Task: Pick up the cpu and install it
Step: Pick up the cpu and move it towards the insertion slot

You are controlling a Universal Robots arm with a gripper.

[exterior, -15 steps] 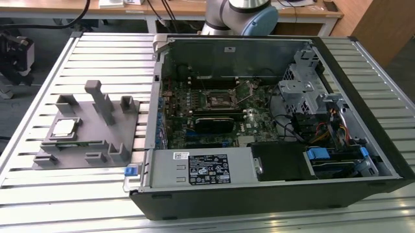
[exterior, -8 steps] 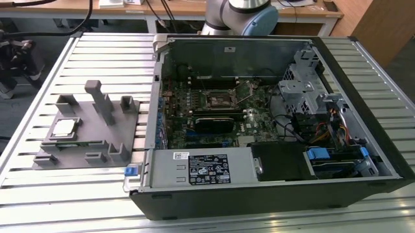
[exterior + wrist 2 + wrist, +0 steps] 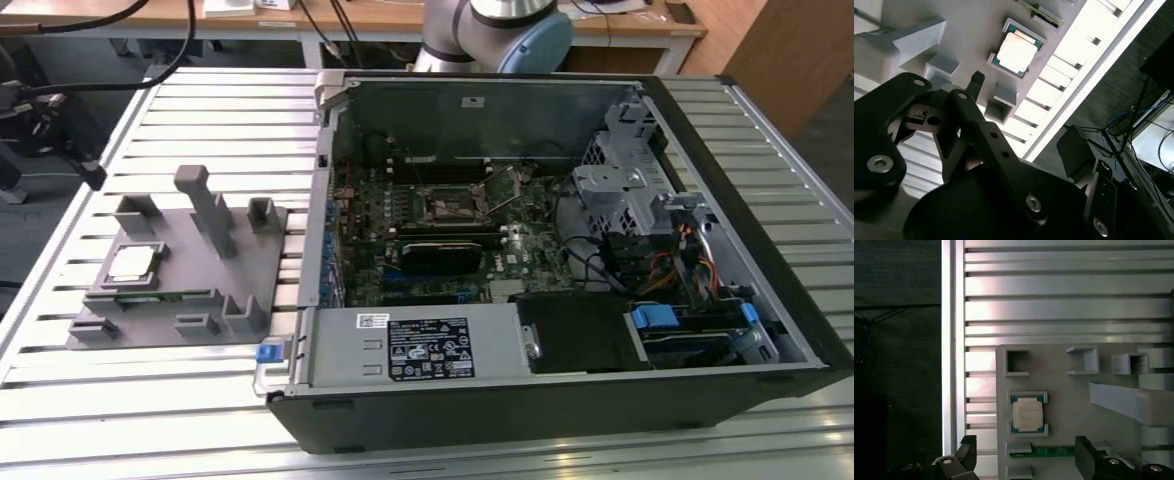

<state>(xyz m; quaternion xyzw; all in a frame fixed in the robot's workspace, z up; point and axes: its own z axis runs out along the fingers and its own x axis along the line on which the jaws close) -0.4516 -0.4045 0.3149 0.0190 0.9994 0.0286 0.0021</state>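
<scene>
While the cpu (image 3: 1027, 413) is seated in a nest of the grey fixture (image 3: 1064, 390), the gripper (image 3: 1025, 445) is held near it, released, fingers spread wide w/ nothing grasped.

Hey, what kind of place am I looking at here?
Most likely a robotics lab bench set up for computer assembly: an open desktop case sits on a slotted aluminium table, a grey fixture plate beside it holds the cpu, and a robot arm rises behind.

The arm (image 3: 497, 28) holds its pincer (image 3: 1025, 442) empty and facing down, both fingers (image 3: 967, 452) spread wide apart.
</scene>
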